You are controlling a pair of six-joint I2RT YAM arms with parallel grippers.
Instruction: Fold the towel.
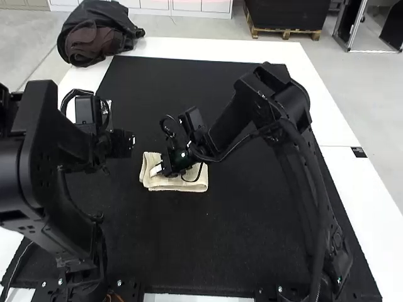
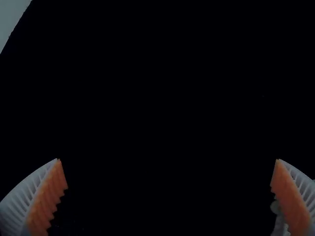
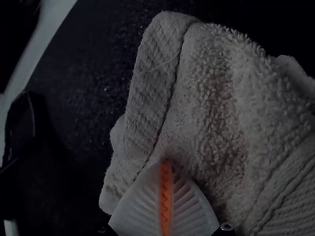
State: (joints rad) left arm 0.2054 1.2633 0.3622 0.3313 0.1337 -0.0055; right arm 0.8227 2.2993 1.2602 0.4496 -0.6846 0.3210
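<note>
The right pincer (image 3: pixel 166 161), pressed together, likely flattens the folded cream terry towel (image 3: pixel 211 78); the left pincer (image 2: pixel 168 159), spread, leaves room.

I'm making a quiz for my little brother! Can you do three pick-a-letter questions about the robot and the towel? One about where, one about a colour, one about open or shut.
1. What is the towel lying on?
A) the black mat
B) the grey floor
C) a red tray

2. What colour are the pads on the left gripper's fingers?
A) green
B) blue
C) orange

3. How are the left gripper's fingers?
A) pressed together
B) wide apart
C) crossed over

Answers:
1: A, the high view shows black all around the towel.
2: C, the left wrist view shows orange on the inner side of both fingers.
3: B, there is a big gap between the two fingertips.
</note>
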